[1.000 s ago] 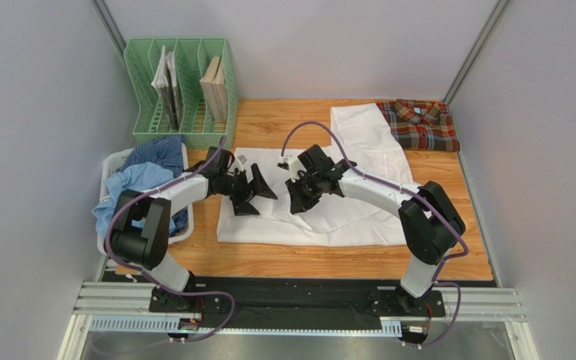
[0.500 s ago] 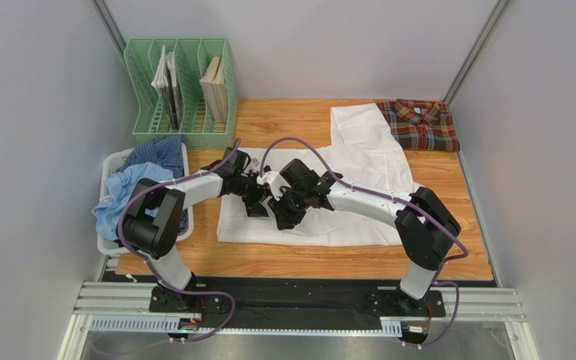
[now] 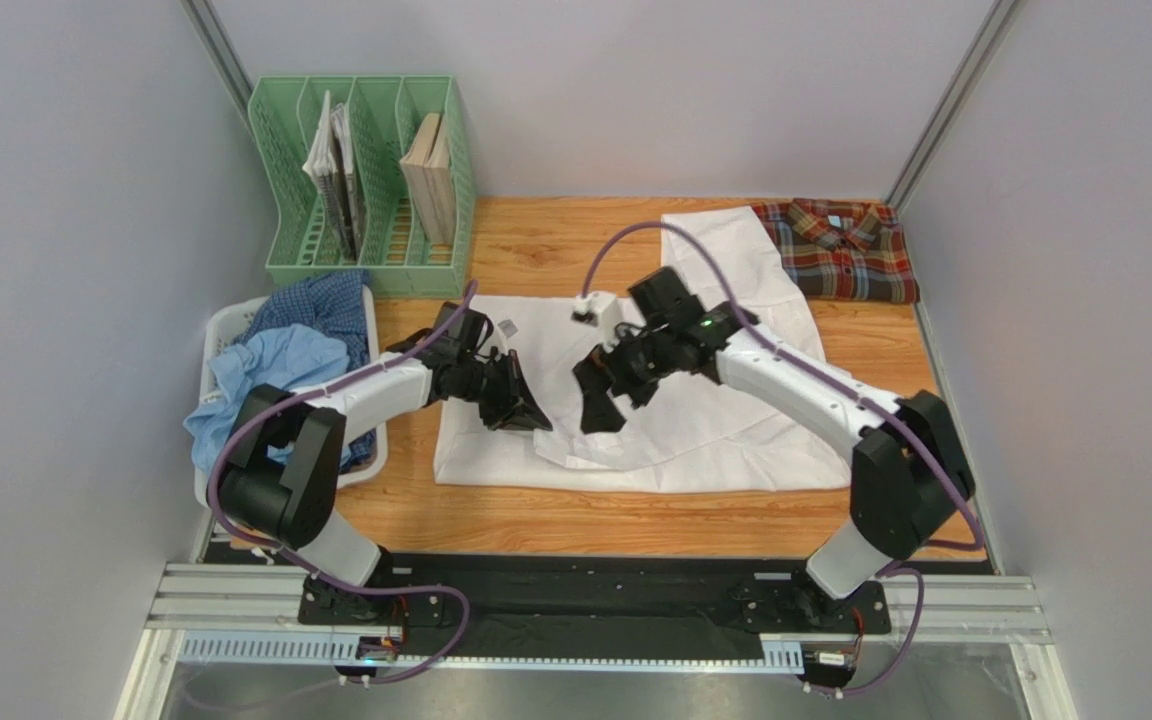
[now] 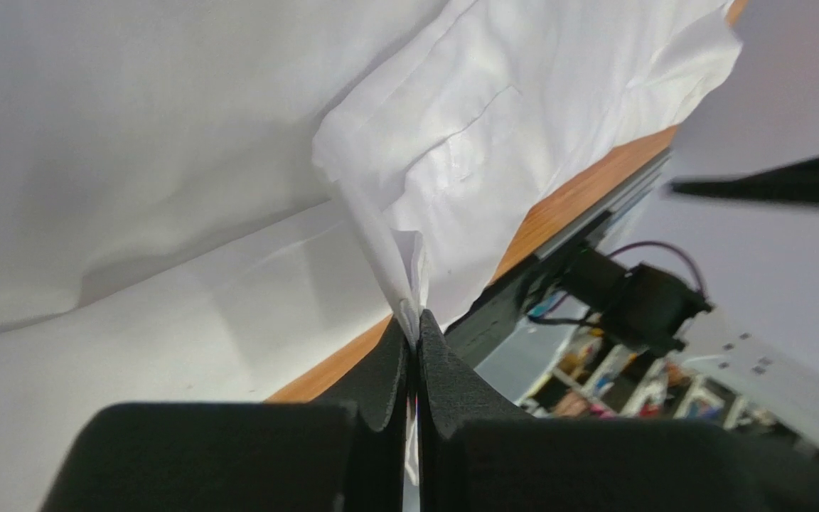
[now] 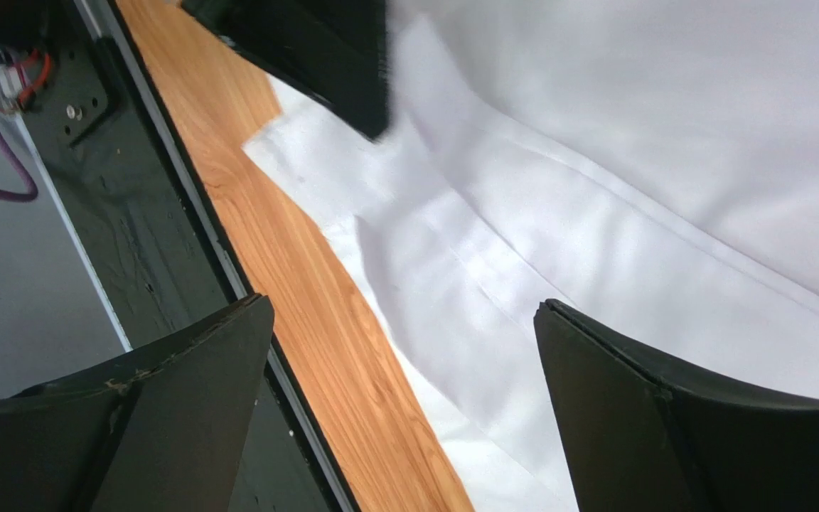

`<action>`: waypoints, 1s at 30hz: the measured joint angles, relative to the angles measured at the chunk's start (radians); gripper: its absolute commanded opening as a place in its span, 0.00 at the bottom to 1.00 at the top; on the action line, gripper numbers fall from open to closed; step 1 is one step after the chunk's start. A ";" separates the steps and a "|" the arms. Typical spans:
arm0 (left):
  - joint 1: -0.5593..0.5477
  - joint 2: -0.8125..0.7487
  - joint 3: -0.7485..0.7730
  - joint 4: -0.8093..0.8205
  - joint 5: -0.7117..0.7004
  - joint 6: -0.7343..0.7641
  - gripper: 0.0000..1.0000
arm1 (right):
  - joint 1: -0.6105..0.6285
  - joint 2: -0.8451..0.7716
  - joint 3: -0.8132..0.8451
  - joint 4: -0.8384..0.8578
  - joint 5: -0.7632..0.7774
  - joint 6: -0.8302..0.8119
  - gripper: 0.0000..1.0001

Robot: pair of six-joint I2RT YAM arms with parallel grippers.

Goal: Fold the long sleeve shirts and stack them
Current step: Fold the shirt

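Note:
A plain white long sleeve shirt [image 3: 687, 420] lies spread over the middle of the wooden table, one sleeve reaching to the back. My left gripper [image 3: 525, 408] is shut on a raised fold of it; in the left wrist view the pads [image 4: 395, 357] pinch thin white cloth [image 4: 489, 128]. My right gripper [image 3: 597, 393] hovers just right of it, open and holding nothing, over the shirt's near hem [image 5: 649, 160]. A folded plaid shirt [image 3: 838, 248] lies at the back right. Light blue and dark blue shirts [image 3: 289, 360] are heaped at the left.
The blue shirts sit in a white basket [image 3: 229, 323] at the table's left edge. A green file rack [image 3: 364, 180] with books stands at the back left. A black rail [image 3: 582, 600] runs along the near edge. Bare wood [image 5: 307, 288] shows beside the hem.
The two grippers met over the shirt. My left gripper shut on the white fold, while the right one opened, let the cloth go and rose.

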 measured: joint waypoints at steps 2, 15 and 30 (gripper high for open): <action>-0.002 0.001 0.041 -0.046 -0.009 0.078 0.00 | -0.102 -0.048 0.000 -0.029 -0.034 -0.013 1.00; -0.018 0.101 0.414 -0.335 -0.070 0.768 0.00 | -0.679 -0.080 0.000 -0.324 -0.132 -0.208 1.00; -0.008 0.071 0.296 -0.407 -0.257 1.032 0.41 | -0.737 -0.081 -0.153 -0.428 0.043 -0.380 0.82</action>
